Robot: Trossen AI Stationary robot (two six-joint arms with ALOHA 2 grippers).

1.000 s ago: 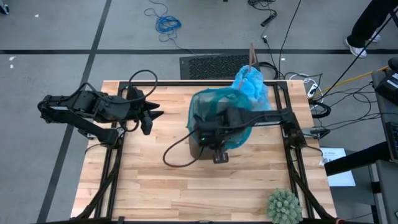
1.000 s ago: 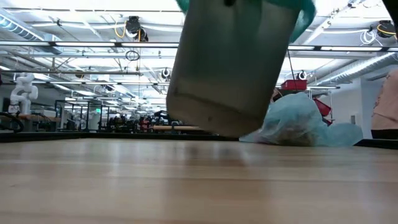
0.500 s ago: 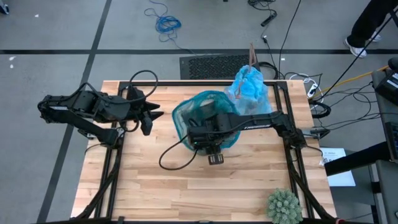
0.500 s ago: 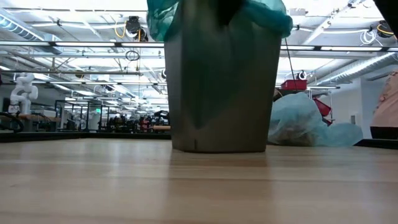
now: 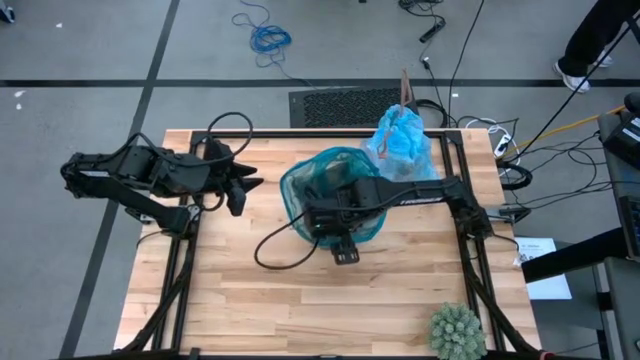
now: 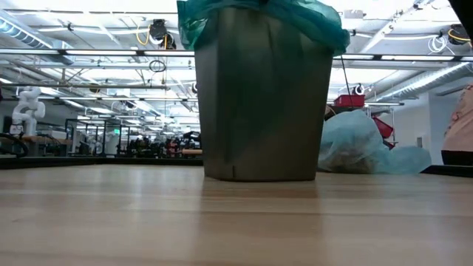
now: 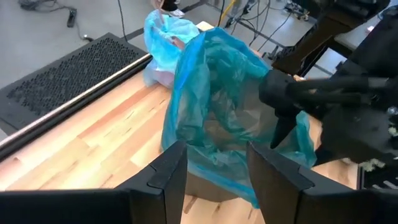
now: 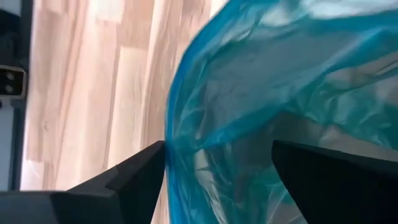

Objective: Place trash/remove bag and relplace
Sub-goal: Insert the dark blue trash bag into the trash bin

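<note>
The bag (image 5: 403, 142), pale blue and knotted around trash, lies at the desk's (image 5: 230, 300) upper centre. Thin, light and slippery, it looks best pinched at its gathered neck. Right end effector (image 5: 322, 208) spreads wide over the teal-lined bin (image 6: 262, 96); left end effector (image 5: 245, 186) waits part-open, empty.

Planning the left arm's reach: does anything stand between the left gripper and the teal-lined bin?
Nothing visible on the table between the left gripper and the bin; the right gripper, open, sits over the bin's rim.
</note>
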